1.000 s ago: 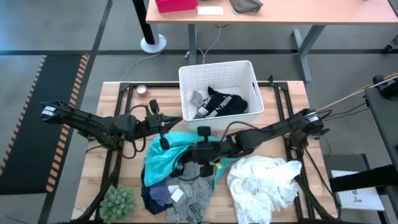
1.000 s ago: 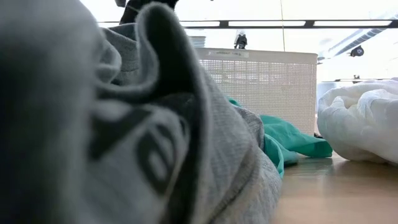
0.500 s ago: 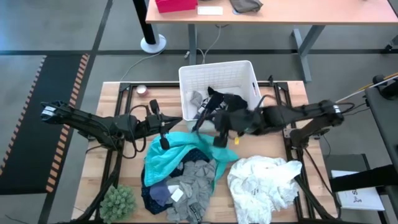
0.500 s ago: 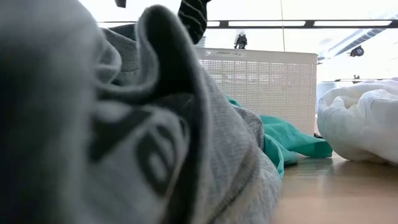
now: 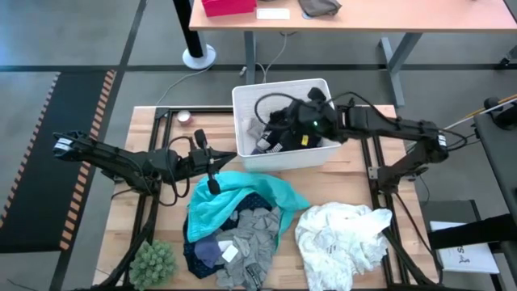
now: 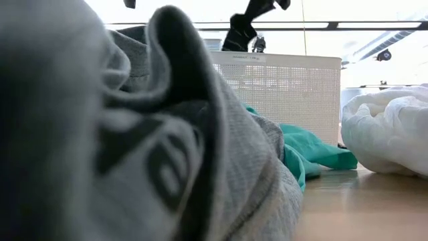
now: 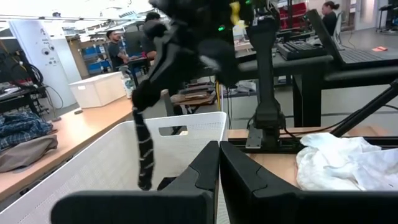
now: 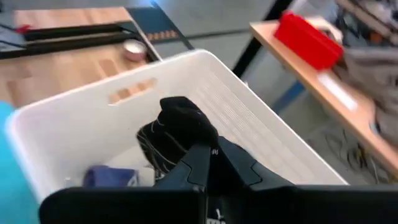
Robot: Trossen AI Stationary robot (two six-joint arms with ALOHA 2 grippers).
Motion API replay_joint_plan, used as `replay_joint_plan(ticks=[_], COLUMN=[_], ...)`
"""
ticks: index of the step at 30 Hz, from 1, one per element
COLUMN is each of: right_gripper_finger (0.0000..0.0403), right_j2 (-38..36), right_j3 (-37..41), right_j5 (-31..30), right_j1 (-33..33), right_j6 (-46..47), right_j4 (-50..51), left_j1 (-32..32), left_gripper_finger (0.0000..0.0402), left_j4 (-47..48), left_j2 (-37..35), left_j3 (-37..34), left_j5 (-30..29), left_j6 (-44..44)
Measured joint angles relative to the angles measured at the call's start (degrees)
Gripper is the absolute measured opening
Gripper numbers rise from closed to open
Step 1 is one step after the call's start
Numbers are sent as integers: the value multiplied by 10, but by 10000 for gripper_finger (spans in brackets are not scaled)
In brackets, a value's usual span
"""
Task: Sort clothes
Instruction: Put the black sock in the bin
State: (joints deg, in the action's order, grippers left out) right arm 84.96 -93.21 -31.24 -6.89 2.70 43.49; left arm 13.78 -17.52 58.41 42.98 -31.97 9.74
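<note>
In the high view the right gripper (image 5: pixel 279 121) hangs over the white bin (image 5: pixel 323 89) at the upper centre of the frame, its fingers clamped on a dark striped sock (image 5: pixel 271 139) that dangles down into the bin; the left wrist view shows the same sock (image 7: pixel 144 140) hanging in a long strip above the bin's rim (image 7: pixel 186 121), and the right wrist view shows it bunched just past the closed fingers (image 8: pixel 180 130). In the bin lies a black garment with white print (image 5: pixel 311 136) and a small grey piece (image 5: pixel 254 129). The left gripper (image 5: pixel 212 171) rests at the centre left of the frame, just beside the bin's near wall, its fingers pressed together and holding nothing. Below it on the table (image 5: pixel 170 234) lies a heap: a teal garment (image 5: pixel 212 208) on top, a grey one (image 5: pixel 257 234) in the middle, a navy patterned one (image 5: pixel 206 252) at its lower left. A large white garment (image 5: pixel 343 238) sits apart at the lower right, and a green spiky plant (image 5: pixel 153 263) stands at the lower left corner.
</note>
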Motion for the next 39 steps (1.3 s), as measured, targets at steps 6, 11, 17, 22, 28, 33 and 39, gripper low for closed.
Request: replay_joint_plan(ticks=[6, 11, 17, 22, 28, 33, 39], right_gripper_finger=[3, 3, 3, 4, 3, 4, 4], right_j2=[12, 22, 29, 31, 31, 31, 31], right_j3=[0, 0, 0, 0, 0, 0, 0], right_j5=[2, 2, 2, 2, 2, 2, 2], right_j1=[-38, -46, -47, -47, -47, -47, -47], right_j6=[74, 95, 95, 93, 92, 91, 91], right_j4=[40, 67, 72, 72, 73, 73, 76], left_j1=[0, 0, 0, 0, 0, 0, 0], left_gripper_finger=[0, 0, 0, 0, 0, 0, 0], left_j4=[1, 1, 1, 1, 1, 2, 2], left_j2=[0, 0, 0, 0, 0, 0, 0], left_j3=[0, 0, 0, 0, 0, 0, 0], left_j5=[0, 0, 0, 0, 0, 0, 0], left_j6=[0, 0, 0, -2, -2, -2, -2])
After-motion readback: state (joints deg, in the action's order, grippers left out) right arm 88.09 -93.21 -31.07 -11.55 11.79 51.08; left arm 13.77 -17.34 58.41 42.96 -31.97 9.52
